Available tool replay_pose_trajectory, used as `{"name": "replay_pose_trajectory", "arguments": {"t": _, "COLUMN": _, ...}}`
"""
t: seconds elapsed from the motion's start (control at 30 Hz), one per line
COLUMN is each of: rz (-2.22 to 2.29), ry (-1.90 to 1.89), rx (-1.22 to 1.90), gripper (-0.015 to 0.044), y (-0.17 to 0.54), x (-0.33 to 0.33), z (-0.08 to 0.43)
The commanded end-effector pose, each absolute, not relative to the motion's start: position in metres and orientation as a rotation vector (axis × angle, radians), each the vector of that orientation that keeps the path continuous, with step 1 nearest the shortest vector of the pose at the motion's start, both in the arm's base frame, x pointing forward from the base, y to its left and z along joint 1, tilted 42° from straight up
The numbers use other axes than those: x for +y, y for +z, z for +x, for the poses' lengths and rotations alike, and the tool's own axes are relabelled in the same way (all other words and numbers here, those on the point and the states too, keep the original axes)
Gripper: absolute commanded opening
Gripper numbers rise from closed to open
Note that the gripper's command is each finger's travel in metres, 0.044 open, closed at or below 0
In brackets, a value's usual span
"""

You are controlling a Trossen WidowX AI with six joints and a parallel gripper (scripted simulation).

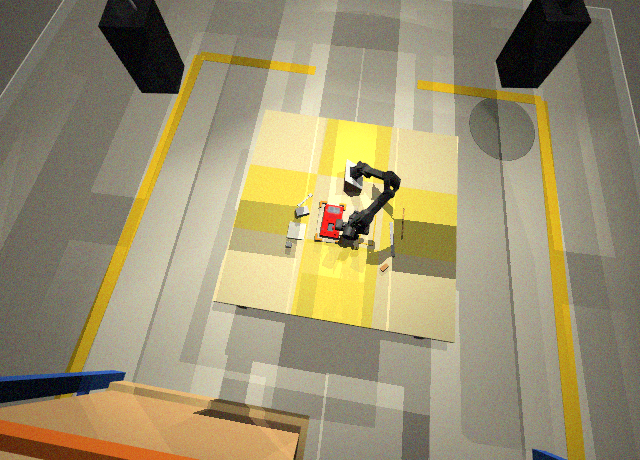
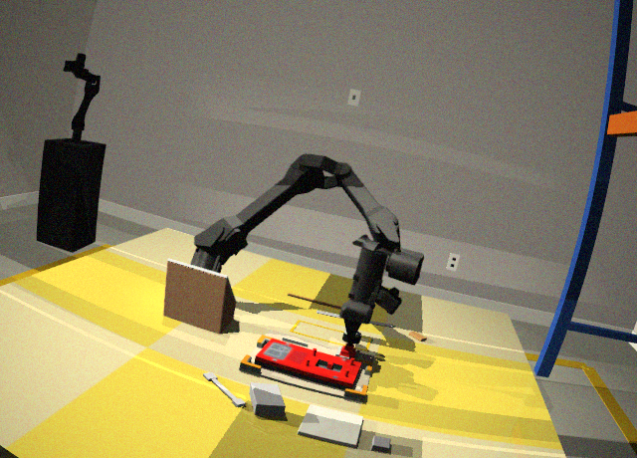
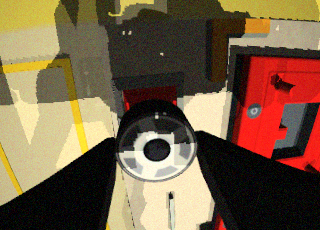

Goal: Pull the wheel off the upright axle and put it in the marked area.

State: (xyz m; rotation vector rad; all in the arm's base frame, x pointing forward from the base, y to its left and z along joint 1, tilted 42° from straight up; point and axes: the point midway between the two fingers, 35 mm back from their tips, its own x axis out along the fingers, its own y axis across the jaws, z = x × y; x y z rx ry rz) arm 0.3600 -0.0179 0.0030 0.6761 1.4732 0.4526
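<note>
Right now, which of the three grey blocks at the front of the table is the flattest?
The wide pale slab in the middle. The block beside the small tool stands taller and boxier; the third is a tiny dark cube.
</note>
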Motion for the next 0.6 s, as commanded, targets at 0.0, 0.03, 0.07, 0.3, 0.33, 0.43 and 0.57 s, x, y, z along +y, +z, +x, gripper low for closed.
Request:
{"name": "replay_pose_trajectory", "arguments": {"t": 0.0, "rz": 0.675, "ry": 0.447, "rx": 1.463, "gripper": 0.0, "y": 0.0082, "x": -0.0236, "z": 0.3601}}
{"name": "replay_pose_trajectory", "arguments": {"t": 0.03, "rz": 0.675, "ry": 0.447, "rx": 1.463, "gripper": 0.0, "y": 0.0085, "x": -0.0238, "z": 0.3601}}
{"name": "replay_pose_trajectory", "arguments": {"t": 0.07, "rz": 0.675, "ry": 0.447, "rx": 1.463, "gripper": 0.0, "y": 0.0087, "x": -0.024, "z": 0.36}}
{"name": "replay_pose_trajectory", "arguments": {"t": 0.3, "rz": 0.676, "ry": 0.447, "rx": 1.463, "gripper": 0.0, "y": 0.0104, "x": -0.0255, "z": 0.3598}}
{"name": "replay_pose_trajectory", "arguments": {"t": 0.33, "rz": 0.676, "ry": 0.447, "rx": 1.463, "gripper": 0.0, "y": 0.0107, "x": -0.0258, "z": 0.3598}}
{"name": "replay_pose_trajectory", "arguments": {"t": 0.43, "rz": 0.676, "ry": 0.447, "rx": 1.463, "gripper": 0.0, "y": 0.0114, "x": -0.0264, "z": 0.3597}}
{"name": "replay_pose_trajectory", "arguments": {"t": 0.57, "rz": 0.676, "ry": 0.447, "rx": 1.463, "gripper": 0.0, "y": 0.0124, "x": -0.0273, "z": 0.3596}}
